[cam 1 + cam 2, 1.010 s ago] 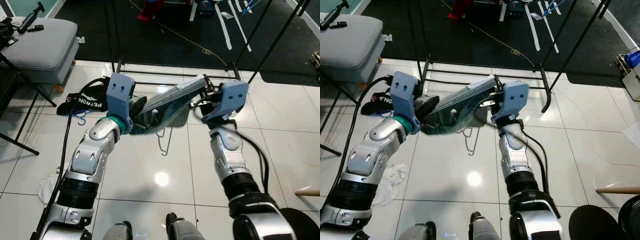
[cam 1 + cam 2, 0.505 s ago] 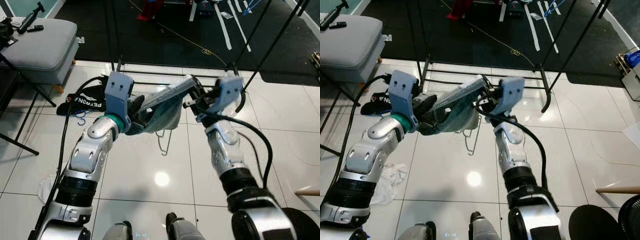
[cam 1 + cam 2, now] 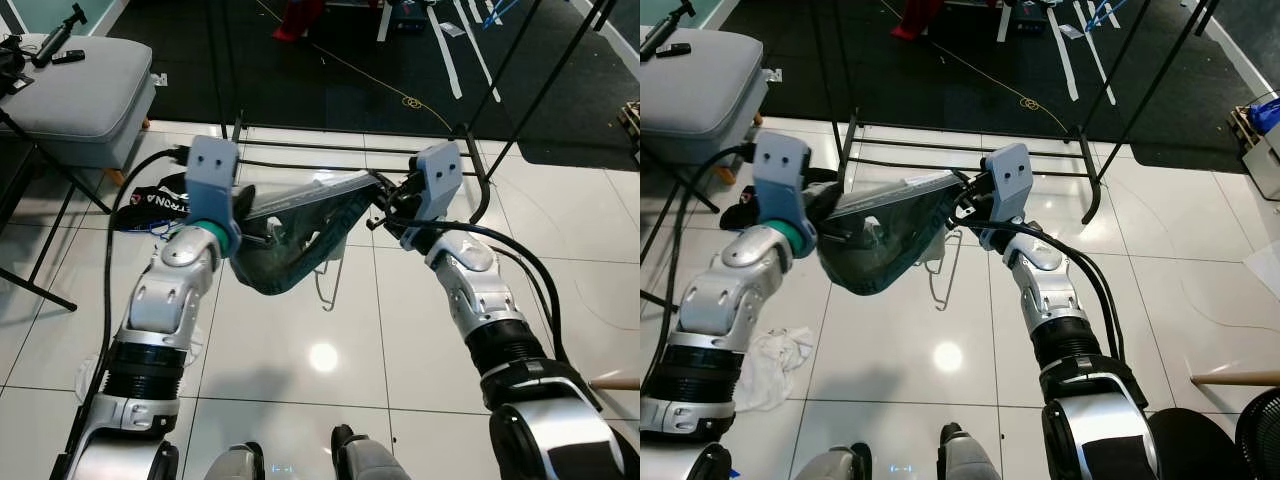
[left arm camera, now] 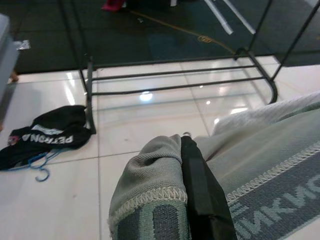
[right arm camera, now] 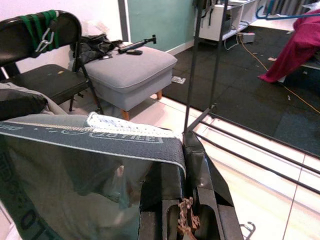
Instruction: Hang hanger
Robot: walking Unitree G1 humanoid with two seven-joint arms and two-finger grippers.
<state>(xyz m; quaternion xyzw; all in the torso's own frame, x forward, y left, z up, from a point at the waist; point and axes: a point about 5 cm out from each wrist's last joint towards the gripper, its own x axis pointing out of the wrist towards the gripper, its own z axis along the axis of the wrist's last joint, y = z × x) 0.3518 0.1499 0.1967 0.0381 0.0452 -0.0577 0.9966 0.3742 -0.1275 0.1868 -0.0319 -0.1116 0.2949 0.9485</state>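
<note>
Left gripper (image 3: 262, 226) is clamped on one end of a grey-green garment (image 3: 300, 240); right gripper (image 3: 383, 203) is clamped on the other end of its waistband (image 5: 100, 134). The garment hangs stretched between them above the tile floor (image 3: 300, 350), in front of the rack's base rails (image 3: 340, 160).

Risk, as judged: the knit is soft and slack, sagging in a pouch; uneven pull could slip it from a finger or snag the wire hanger (image 3: 330, 285) lying on the floor beneath.

Waistband ribbed, lettered, stitched edge. Rack thin black metal tube.
</note>
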